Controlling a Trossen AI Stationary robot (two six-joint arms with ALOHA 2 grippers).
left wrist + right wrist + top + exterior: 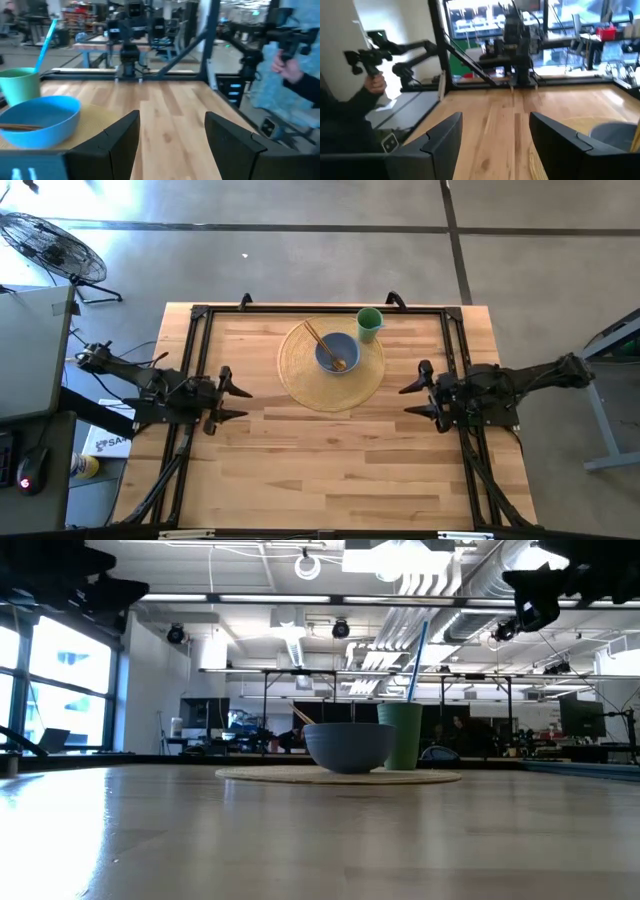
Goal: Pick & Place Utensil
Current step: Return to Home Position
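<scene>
Flanking round woven tan mat [335,392] with round blue bowl [328,352] and green plastic cup [369,322], left pincer [245,403], right pincer [405,400] both released, empty.

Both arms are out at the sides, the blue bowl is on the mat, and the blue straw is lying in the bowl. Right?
Not quite. The low view shows the blue straw standing in the green cup, not lying in the blue bowl. The rest holds: the bowl is on the mat, and the left gripper and right gripper are out at the sides, both open.
</scene>
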